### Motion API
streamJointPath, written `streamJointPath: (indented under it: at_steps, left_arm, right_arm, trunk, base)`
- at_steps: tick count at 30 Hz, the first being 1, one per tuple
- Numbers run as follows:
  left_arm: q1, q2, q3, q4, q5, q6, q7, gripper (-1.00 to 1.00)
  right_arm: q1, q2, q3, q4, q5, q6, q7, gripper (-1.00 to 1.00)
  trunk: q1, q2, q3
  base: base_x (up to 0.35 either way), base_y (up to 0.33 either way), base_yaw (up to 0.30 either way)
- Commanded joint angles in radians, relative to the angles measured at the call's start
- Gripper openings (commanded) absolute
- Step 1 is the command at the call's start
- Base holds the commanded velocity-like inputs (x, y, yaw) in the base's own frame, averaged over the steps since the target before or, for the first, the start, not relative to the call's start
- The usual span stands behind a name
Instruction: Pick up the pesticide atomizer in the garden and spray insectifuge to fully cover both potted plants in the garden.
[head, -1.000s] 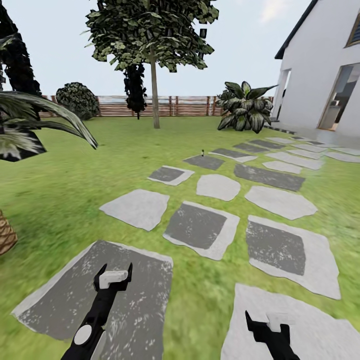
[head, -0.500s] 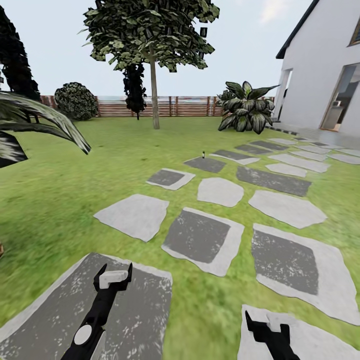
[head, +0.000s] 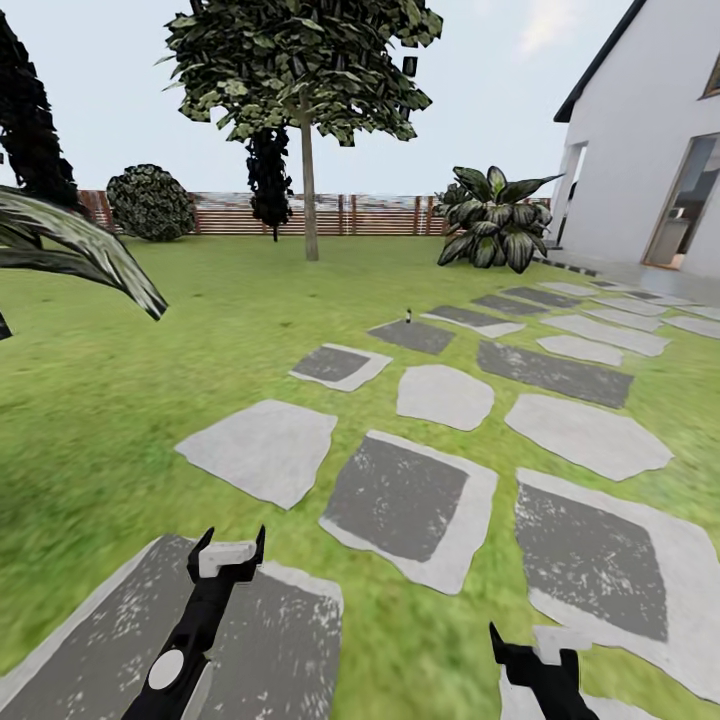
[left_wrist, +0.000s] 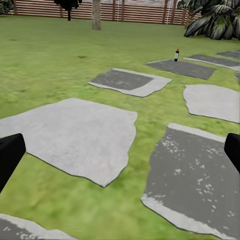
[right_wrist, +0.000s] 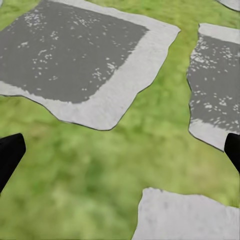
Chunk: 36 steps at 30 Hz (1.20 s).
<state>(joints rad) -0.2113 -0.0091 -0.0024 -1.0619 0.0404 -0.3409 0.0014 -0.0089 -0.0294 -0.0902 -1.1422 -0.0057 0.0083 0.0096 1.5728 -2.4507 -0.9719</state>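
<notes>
Lawn (head: 120, 400) and stepping stones (head: 405, 500) are crossed by the view, with a slatted fence (head: 380, 212) behind. One small bottle-like object, judged to be the pesticide atomizer (head: 408, 317), is seen standing upright at the far edge of a dark stone far ahead; it is also picked out through the left wrist camera (left_wrist: 176, 54). It lies well beyond both arms, ahead and between them, so neither arm is clearly favoured, though the left wrist camera is already aimed toward it. The left pincer (head: 227, 551) is held spread and empty over a dark stone; the right pincer (head: 533, 650) is likewise spread with nothing between its fingers. Two pincers, one atomizer and one leafy tree (head: 305, 70) are counted. A further approach is judged necessary before any grasp.
</notes>
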Motion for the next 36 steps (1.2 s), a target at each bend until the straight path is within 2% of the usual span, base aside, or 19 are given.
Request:
streamJointPath:
  at_steps: [1,36]
  left_arm:
    - [0.0,0.0,0.0,0.0,0.004,-0.003,0.0,1.0]
    - [0.0,0.0,0.0,0.0,0.004,-0.003,0.0,1.0]
  right_arm:
    - [0.0,0.0,0.0,0.0,-0.001,0.001,0.001,1.0]
    - [0.0,0.0,-0.001,0.004,-0.002,0.001,-0.007,1.0]
  trunk:
    - [0.0,0.0,-0.001]
    - [0.0,0.0,-0.001]
  base:
    - [0.338,0.0,0.0]
    - [0.339,0.0,0.0]
